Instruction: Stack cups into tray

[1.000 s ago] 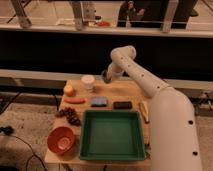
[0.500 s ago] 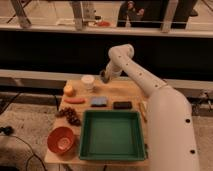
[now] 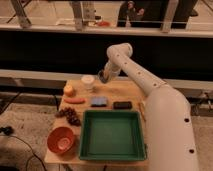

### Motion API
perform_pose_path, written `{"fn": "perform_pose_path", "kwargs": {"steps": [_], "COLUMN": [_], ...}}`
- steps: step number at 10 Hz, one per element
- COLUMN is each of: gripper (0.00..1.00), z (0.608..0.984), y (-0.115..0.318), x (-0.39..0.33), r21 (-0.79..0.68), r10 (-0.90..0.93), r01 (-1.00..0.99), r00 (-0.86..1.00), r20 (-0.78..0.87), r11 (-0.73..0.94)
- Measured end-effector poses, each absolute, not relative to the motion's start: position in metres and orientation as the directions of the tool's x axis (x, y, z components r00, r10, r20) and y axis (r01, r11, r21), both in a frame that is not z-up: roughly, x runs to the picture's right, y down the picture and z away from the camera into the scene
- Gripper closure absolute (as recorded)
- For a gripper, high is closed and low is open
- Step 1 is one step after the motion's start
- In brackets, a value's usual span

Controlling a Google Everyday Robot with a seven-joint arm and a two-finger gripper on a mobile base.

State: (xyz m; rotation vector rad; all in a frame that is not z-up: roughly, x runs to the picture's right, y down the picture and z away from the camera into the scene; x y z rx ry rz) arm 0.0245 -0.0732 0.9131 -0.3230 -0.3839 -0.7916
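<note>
A pale white cup (image 3: 88, 81) stands upright at the back of the wooden table (image 3: 131, 91). Just to its right is my gripper (image 3: 103, 76), well above the table's back edge, with a dark shape at its tip; I cannot tell whether that is the dark cup. The big green tray (image 3: 112, 135) sits at the front middle of the table, and nothing shows inside it. My white arm reaches from the right foreground over the tray's right side to the back.
An orange bowl (image 3: 62, 139) sits left of the tray. Dark grapes (image 3: 70, 116), an orange sausage-like piece (image 3: 75, 100), a yellow-orange fruit (image 3: 68, 90), a blue sponge (image 3: 99, 101) and a black block (image 3: 122, 105) lie between tray and cup. A pale railing runs behind the table.
The gripper has drifted slightly left. Nothing on the table has moved.
</note>
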Motion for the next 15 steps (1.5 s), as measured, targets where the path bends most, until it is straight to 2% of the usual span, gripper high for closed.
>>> {"fn": "perform_pose_path", "kwargs": {"steps": [15], "gripper": [1.00], "z": [0.900], "y": [-0.072], "x": [0.009], "r21": [-0.077], "r10": [-0.726], "r01": [0.847], "r00": [0.494], "r20": [0.479], "r11": [0.526]}}
